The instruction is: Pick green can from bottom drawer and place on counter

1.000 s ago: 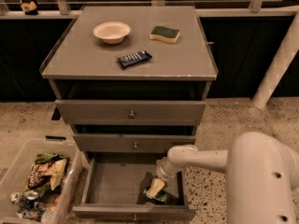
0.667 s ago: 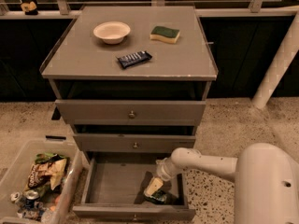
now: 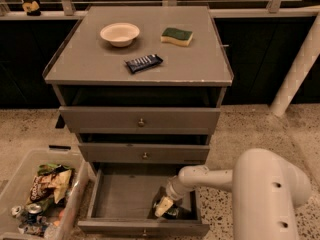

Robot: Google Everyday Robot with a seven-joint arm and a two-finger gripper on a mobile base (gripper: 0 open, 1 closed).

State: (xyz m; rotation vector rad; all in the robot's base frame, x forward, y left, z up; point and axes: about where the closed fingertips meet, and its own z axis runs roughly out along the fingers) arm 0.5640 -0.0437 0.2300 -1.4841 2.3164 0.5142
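The bottom drawer point(image 3: 120, 196) is pulled open below two closed grey drawers. The green can point(image 3: 171, 212) lies in its front right corner, mostly covered. My gripper point(image 3: 164, 207) reaches down into the drawer from the white arm at the right and sits right on the can. The counter point(image 3: 140, 76) is the grey cabinet top above, with a thin raised rim.
On the counter sit a cream bowl point(image 3: 120, 34), a green and yellow sponge point(image 3: 177, 36) and a dark snack bar point(image 3: 144, 62). A clear bin point(image 3: 20, 174) of snack bags and silver cans stands on the floor at left. A white post point(image 3: 299, 64) leans at right.
The arm has swung further in from the right and its elbow now fills more of the lower right. The gripper has stayed down at the can in the drawer.
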